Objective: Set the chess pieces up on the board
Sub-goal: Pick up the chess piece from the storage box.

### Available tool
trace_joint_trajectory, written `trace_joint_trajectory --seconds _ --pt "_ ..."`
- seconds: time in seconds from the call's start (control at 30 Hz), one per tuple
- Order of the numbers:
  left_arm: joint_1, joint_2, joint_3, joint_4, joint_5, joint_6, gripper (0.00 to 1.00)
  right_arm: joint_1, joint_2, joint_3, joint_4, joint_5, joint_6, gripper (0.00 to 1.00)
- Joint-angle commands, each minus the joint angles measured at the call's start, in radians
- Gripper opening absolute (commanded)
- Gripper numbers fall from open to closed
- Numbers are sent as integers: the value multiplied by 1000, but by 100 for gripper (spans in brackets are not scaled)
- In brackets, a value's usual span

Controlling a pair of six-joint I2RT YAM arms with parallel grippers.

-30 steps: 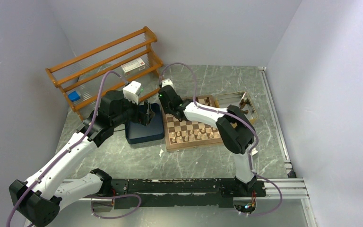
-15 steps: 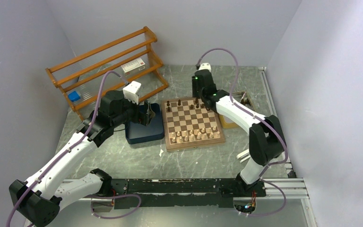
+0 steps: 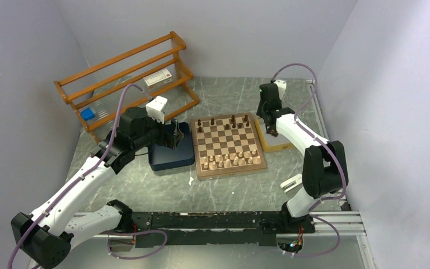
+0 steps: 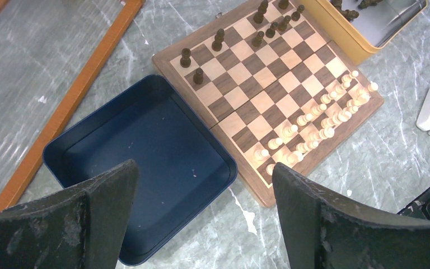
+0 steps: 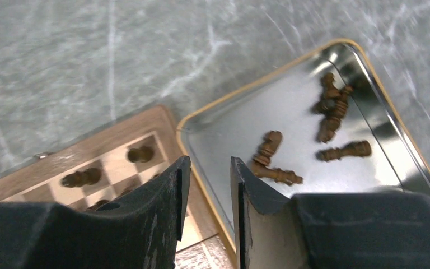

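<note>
Board (image 4: 269, 84): light/dark brown checks, brown wood border. Chess pieces (image 4: 218, 40) dk brown; other chessmen (image 4: 313, 120) cream. Tray (image 4: 145, 168) navy, pale specks inside. Tin (image 5: 229, 129): silver inside, yellow rim. Counter (image 5: 89, 56) grey-green marble w/ white veins. Rack (image 3: 117, 58) orange-brown wood; small box (image 3: 88, 114) on it bright blue. Arms (image 3: 84, 179) white w/ black joints.

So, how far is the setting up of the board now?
Done: pale pieces line the near rows of the board, and several dark pieces stand at its far side. In hand: nothing; the right jaws hang open over the tin. Left: the loose dark pieces lying in it.
</note>
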Motion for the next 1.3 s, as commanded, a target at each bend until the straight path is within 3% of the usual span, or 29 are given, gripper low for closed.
trace_joint_trajectory --seconds 0.0,0.2,0.5,1.27 --pt "2 1 -10 13 18 12 93 -42 0 -36 0 92 71 37" --pt "3 0 -11 15 23 13 93 -122 57 -44 60 114 -20 39" --pt "2 -1 -11 13 19 13 93 -240 115 -62 168 23 -61 40" --pt "2 9 -6 13 17 13 93 -281 255 -16 203 -1 -116 35"
